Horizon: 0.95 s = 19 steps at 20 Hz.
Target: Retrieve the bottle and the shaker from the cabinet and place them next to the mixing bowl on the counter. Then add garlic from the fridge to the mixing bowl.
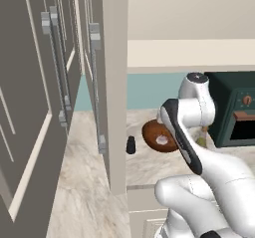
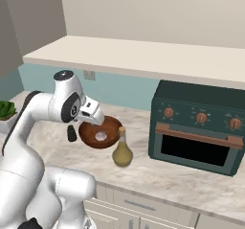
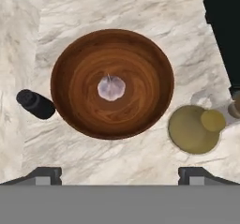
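The marble bench (image 3: 117, 157) holds a brown wooden mixing bowl (image 3: 75, 73). A small black shaker (image 3: 35, 104) sits just beside the bowl on one side, and a yellow bottle (image 3: 193, 128) on the other. A dark green toaster oven (image 2: 197, 126) also stands on the bench, near the bottle.

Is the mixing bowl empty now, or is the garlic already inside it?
Not empty. The garlic lies in the middle of the mixing bowl, a pale bulb against the brown wood, apart from the open jaws.

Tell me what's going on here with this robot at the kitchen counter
The arm's open gripper hovers above the wooden mixing bowl on the counter, holding nothing. A garlic bulb lies in the bowl's middle. The dark shaker stands on one side of the bowl and the yellowish bottle on the other, near the toaster oven. The task looks essentially finished.
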Motion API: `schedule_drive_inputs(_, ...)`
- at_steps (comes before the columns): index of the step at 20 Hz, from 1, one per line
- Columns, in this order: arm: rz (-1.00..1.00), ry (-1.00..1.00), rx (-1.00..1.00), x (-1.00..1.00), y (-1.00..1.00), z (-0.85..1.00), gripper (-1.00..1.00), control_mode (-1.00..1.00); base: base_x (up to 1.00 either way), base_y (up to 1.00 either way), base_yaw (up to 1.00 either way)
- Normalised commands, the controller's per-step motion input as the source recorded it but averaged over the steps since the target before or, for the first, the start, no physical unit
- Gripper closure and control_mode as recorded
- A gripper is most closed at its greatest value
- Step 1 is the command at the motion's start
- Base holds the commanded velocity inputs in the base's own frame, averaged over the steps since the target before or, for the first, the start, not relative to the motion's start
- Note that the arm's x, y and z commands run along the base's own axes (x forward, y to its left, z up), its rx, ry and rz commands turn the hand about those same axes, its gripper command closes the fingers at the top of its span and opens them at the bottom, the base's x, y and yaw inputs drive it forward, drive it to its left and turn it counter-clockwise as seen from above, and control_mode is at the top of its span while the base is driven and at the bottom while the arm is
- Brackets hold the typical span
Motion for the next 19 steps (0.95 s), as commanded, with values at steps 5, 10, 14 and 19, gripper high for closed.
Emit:
schedule_drive_inputs(5,0.00,-0.13,0.00,-0.87,0.00,0.78,-1.00,-1.00,0.00,0.00,0.00)
schedule_drive_inputs(10,0.00,-0.15,0.00,-0.70,0.00,0.79,-1.00,-1.00,0.00,0.00,0.00)
schedule_drive_inputs(14,0.00,-0.17,0.00,-0.47,0.00,0.71,-1.00,-1.00,0.00,0.00,0.00)
schedule_drive_inputs(19,0.00,-0.15,0.01,-0.38,0.00,0.61,-1.00,-1.00,0.00,0.00,0.00)
